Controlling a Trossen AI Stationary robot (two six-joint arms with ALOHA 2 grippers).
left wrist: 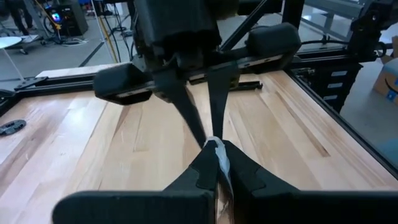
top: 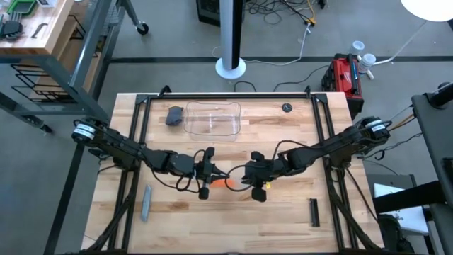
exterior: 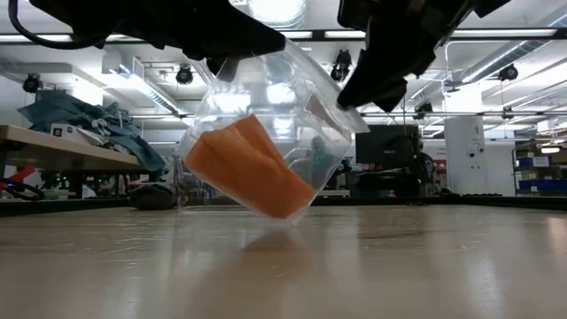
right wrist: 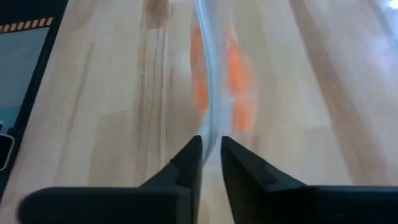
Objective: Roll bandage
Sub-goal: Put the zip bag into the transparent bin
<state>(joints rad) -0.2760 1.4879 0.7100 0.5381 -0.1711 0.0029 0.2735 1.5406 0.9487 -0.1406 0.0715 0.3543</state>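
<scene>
Orange bandage [exterior: 252, 173] sits inside clear wrapper [exterior: 266, 97], lifted above the table [exterior: 283, 266]. Left gripper [left wrist: 214, 149] and right gripper [right wrist: 211, 146] each pinch the wrapper's top edge.

Lab: workbenches [exterior: 53, 137], monitors [exterior: 381, 146]

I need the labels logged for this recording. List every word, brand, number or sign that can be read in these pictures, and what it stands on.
No text can be read in any view.
The bandage and its clear plastic wrapper: no print shows.
The red case on the floor beyond the table: any marking too small to read.
The cardboard box seen from the left wrist: a blue mark, too blurred to read.
</scene>
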